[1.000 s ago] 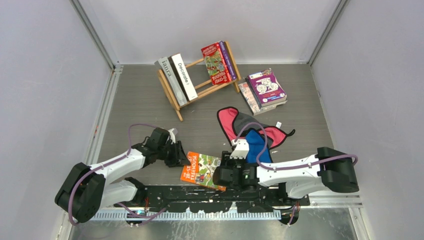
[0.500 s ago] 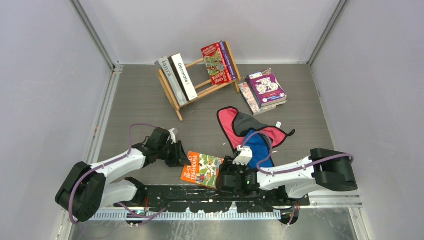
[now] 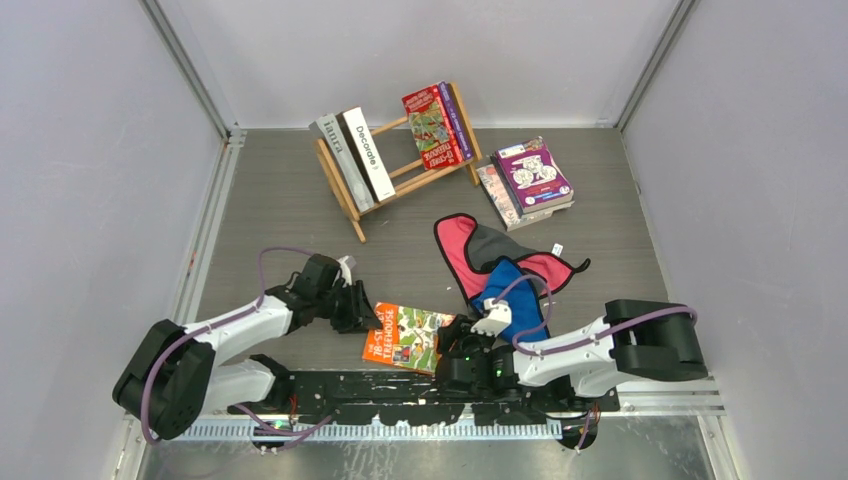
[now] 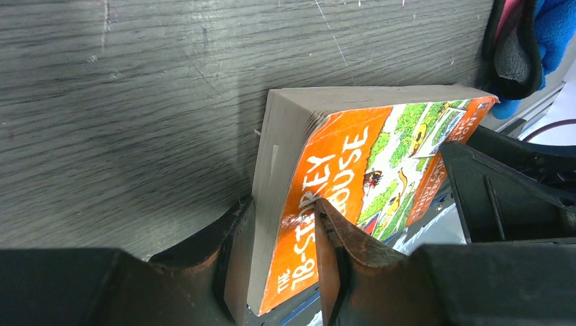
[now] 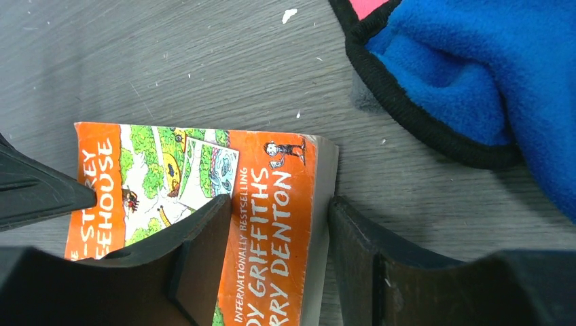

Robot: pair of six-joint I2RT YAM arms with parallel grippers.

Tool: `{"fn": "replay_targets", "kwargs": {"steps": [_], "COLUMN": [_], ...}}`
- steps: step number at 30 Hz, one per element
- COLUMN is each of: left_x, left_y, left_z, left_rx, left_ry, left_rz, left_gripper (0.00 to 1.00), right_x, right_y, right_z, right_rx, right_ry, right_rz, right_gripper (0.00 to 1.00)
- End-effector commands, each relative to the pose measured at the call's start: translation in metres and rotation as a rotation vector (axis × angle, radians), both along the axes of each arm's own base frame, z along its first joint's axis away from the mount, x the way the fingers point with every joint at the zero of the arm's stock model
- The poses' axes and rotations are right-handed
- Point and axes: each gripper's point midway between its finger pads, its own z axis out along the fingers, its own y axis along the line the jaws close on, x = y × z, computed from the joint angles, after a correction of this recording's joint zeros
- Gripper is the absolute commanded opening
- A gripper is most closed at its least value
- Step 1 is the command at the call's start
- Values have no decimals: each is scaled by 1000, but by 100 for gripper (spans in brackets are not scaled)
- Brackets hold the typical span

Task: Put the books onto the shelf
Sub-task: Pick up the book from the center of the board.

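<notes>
My left pincer is clamped on the orange book at its spine corner. My right pincer stands apart, straddling the page edge without gripping. I'd close it there before lifting, to keep the book level. Far ahead, the shelf holds the grey book, the Decorate book and the red paperbacks.

On the orange book — "78-Storey Treehouse", "Griffiths", "Denton", "Internationally Bestselling"; on the white book — "Decorate".

The right arm's elbow has shifted left, and the right gripper has sunk toward the frame's bottom edge over the orange Treehouse paperback.
</notes>
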Motion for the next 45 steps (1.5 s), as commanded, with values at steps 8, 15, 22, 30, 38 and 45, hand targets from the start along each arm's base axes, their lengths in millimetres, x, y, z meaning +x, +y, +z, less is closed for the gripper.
{"fn": "replay_targets", "kwargs": {"steps": [8,15,22,30,38,45], "left_x": [9,15,22,29,38,43], "left_y": [-7,-16,-23,-24,-25,-25], "left_z": [-5,-3,-3,-1,2,6], "left_rx": [-7,-42,-45,-35,-38,-43], "left_ry": [-35,-32,-27,-37,-59,-74], "left_rz": [2,4,1,21,55,86], "left_gripper": [37,37,37,37,37,38], "right_x": [-36,-41,-51,-62,-61,-60], "right_y": [19,52,98,118,107,98], "right_z": [-35,-37,6,47,63,92], "right_rx": [88,212,370,410,473,535], "right_ry": [196,189,96,49,30,-17], "right_rz": [36,129,336,468,463,483], "right_gripper": [59,57,48,10,1,1]}}
